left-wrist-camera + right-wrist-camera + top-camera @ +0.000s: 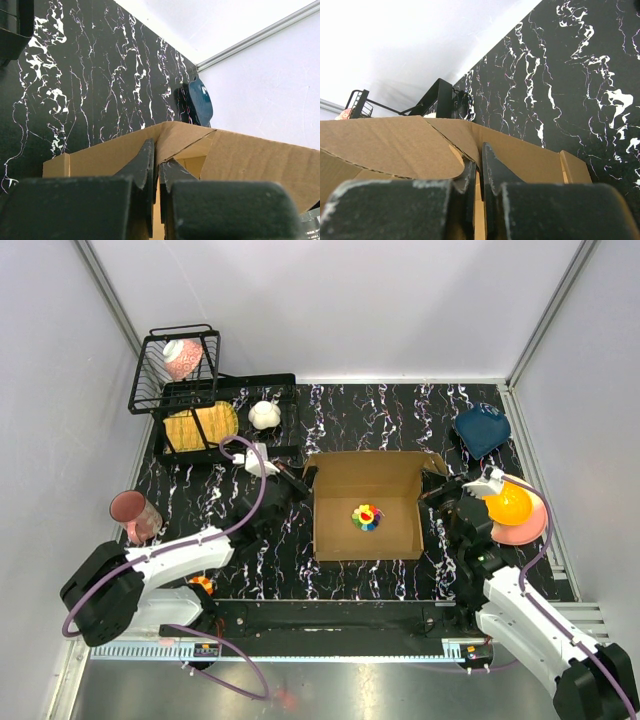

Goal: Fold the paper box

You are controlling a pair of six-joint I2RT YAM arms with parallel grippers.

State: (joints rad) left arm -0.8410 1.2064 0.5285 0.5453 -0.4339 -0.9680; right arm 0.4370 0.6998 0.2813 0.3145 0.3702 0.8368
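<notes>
The paper box (345, 485) lies in the middle of the black marbled mat, a brown cardboard tray with its walls raised and corner flaps sticking out at the back. A small multicoloured toy (367, 517) sits on its floor. My left gripper (298, 483) is at the back of the left wall. In the left wrist view the left gripper (159, 162) is shut on that cardboard wall (250, 160). My right gripper (440, 495) is at the right wall. In the right wrist view the right gripper (481, 160) is pinching the wall's top edge (535, 152).
A black wire basket (175, 365) and a rack holding a yellow sponge (200, 425) and a white ball (265, 415) stand at the back left. A blue bowl (482, 430) lies back right, an orange bowl on a pink plate (515, 512) right, a pink cup (135, 515) left.
</notes>
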